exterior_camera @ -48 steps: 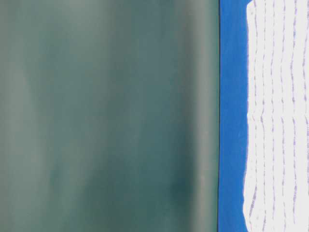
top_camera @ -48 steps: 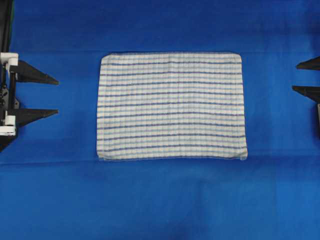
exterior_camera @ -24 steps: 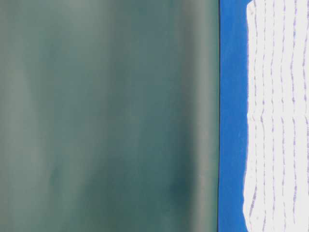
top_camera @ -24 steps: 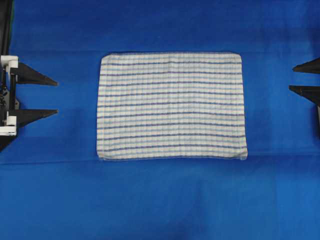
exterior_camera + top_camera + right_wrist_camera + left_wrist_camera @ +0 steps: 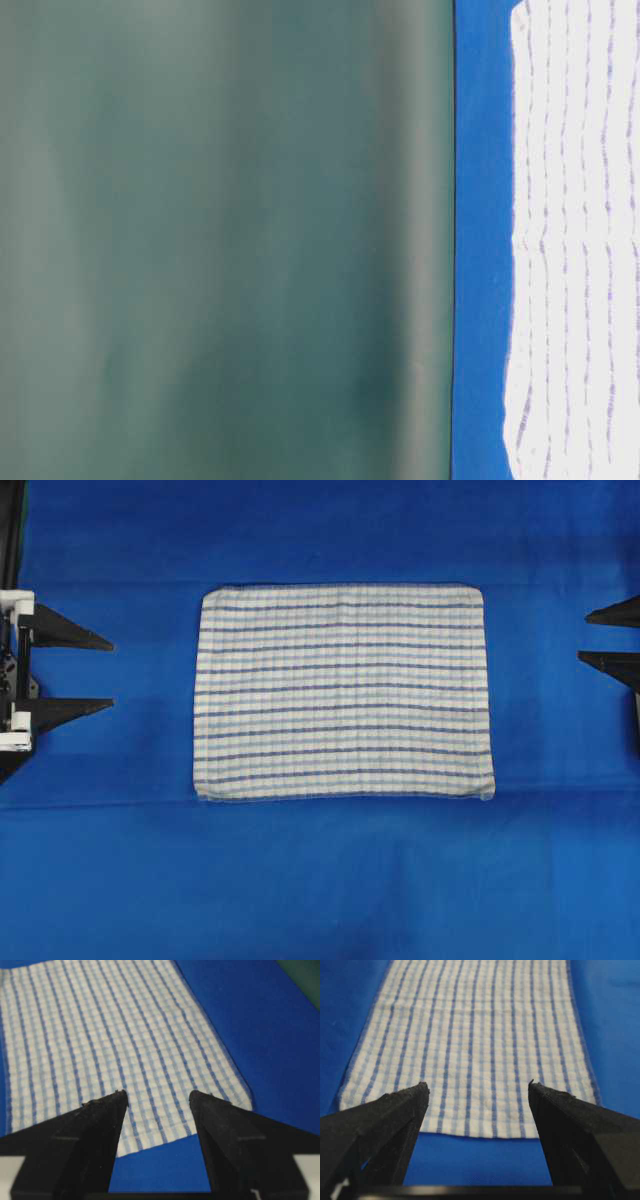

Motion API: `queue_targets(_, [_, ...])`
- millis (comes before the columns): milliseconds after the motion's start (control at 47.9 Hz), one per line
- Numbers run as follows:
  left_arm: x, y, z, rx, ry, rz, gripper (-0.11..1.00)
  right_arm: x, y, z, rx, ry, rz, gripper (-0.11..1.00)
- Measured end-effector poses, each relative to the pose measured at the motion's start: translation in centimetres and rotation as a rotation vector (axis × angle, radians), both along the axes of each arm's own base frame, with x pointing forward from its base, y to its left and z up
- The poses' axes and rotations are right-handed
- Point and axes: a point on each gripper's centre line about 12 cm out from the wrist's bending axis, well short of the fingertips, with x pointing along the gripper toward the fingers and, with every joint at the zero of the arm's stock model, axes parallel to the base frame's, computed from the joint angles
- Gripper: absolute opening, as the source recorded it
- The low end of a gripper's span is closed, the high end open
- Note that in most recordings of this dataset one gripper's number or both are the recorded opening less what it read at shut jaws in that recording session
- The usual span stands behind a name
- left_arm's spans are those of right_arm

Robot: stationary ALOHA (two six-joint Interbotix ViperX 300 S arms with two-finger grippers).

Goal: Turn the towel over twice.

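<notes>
The towel (image 5: 343,692), white with thin dark-blue and light-blue stripes, lies flat and spread out in the middle of the blue-covered table. My left gripper (image 5: 112,673) stands open at the left edge, well short of the towel's left hem, nothing between its fingers. Over at the right edge my right gripper (image 5: 584,636) is also open and empty, apart from the towel's right hem. In the left wrist view the towel (image 5: 475,1045) stretches away beyond my open gripper (image 5: 479,1088). The right wrist view shows the towel (image 5: 110,1045) ahead of my open gripper (image 5: 157,1095). The table-level view catches the towel (image 5: 575,240) side-on.
A plain bright-blue cloth (image 5: 320,880) covers the whole table under the towel. A dull green wall (image 5: 220,240) stands behind the table. Open blue surface surrounds the towel on all sides.
The right gripper's fingertips have crept slightly toward the towel and the left gripper has drawn back a touch. The towel has not moved.
</notes>
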Motion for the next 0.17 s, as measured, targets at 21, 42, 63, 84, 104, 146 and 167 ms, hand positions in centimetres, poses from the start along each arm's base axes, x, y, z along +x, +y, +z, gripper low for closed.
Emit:
queue_targets(21, [0.00, 0.00, 0.00, 0.000, 0.000, 0.000, 0.76, 0.00, -0.03, 0.01, -0.002, 0.000, -0.001, 0.59])
queue_targets(42, [0.00, 0.02, 0.00, 0.001, 0.000, 0.001, 0.76, 0.00, -0.01, 0.01, -0.002, 0.000, 0.000, 0.59])
queue_targets(63, [0.00, 0.00, 0.00, 0.000, 0.000, 0.000, 0.76, 0.00, -0.01, 0.01, -0.002, 0.000, 0.000, 0.59])
queue_targets(84, [0.00, 0.00, 0.00, 0.000, 0.000, 0.000, 0.76, 0.00, -0.03, 0.01, -0.002, 0.000, -0.001, 0.59])
queue_targets(104, [0.00, 0.00, 0.00, 0.000, 0.000, 0.000, 0.76, 0.00, -0.01, 0.02, -0.001, -0.001, 0.000, 0.59])
queue_targets(146, [0.00, 0.00, 0.00, 0.000, 0.000, 0.000, 0.76, 0.00, -0.01, 0.01, 0.000, -0.001, 0.000, 0.59])
queue_targets(167, [0.00, 0.00, 0.00, 0.000, 0.000, 0.000, 0.76, 0.00, -0.01, 0.01, -0.002, 0.000, 0.000, 0.59])
